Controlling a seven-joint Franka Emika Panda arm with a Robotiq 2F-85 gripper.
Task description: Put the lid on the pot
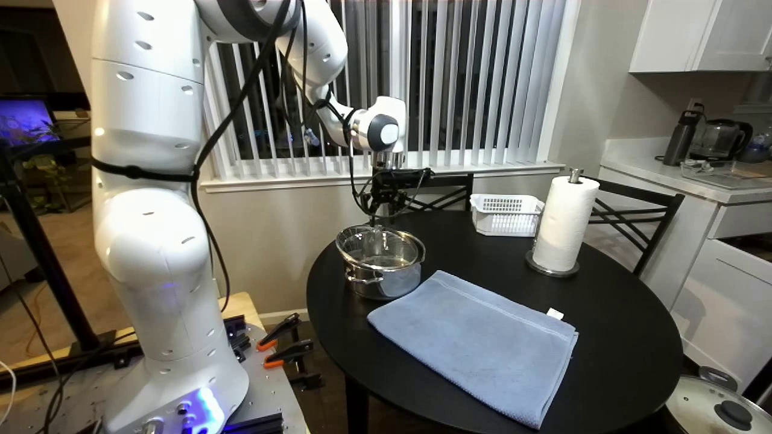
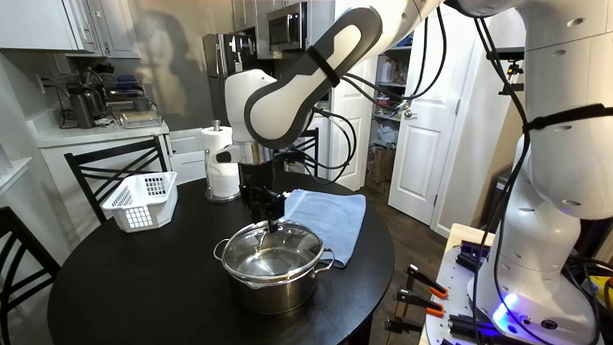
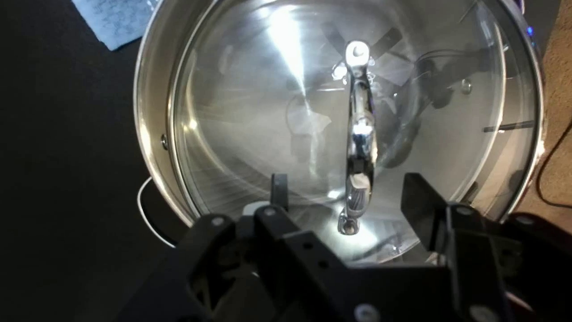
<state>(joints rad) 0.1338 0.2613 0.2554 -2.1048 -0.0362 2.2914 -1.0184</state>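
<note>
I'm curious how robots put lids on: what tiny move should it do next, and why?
Probably close the gripper on the handle and ease the lid toward the left of the wrist view. There, the rim of the pot shows beyond the lid's edge, so it looks off-centre. The jaws stand open around the handle.

Black table [image 1: 627, 361]; on it pot [image 2: 278, 298]; blue cloth [image 1: 482, 343]; white basket [image 1: 506, 226]; paper towel stand [image 1: 553, 273].
</note>
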